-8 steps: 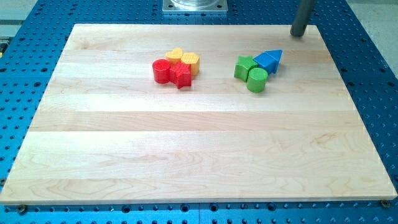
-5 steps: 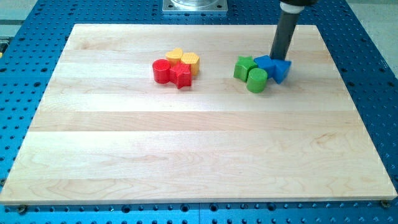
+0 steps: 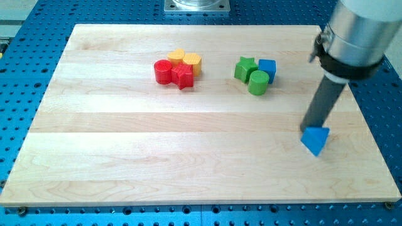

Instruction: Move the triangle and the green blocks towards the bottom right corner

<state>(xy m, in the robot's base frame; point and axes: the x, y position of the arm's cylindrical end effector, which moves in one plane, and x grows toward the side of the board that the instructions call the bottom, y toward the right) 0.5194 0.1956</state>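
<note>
The blue triangle (image 3: 316,140) lies at the view's right, below the middle of the board. My tip (image 3: 309,128) touches its upper edge. The green star (image 3: 245,68) and the green cylinder (image 3: 257,82) sit together at the upper right of centre, with a blue cube (image 3: 267,68) touching them on the right. The rod rises from the tip toward the view's top right, where the arm's grey body (image 3: 358,31) fills the corner.
A cluster of a red cylinder (image 3: 163,71), a red star (image 3: 183,76) and two yellow blocks (image 3: 186,59) sits at the upper middle. The wooden board (image 3: 125,157) lies on a blue perforated table (image 3: 19,75).
My tip came down from the top right corner, met the blue triangle and pushed it down and to the right, away from the green blocks and blue cube.
</note>
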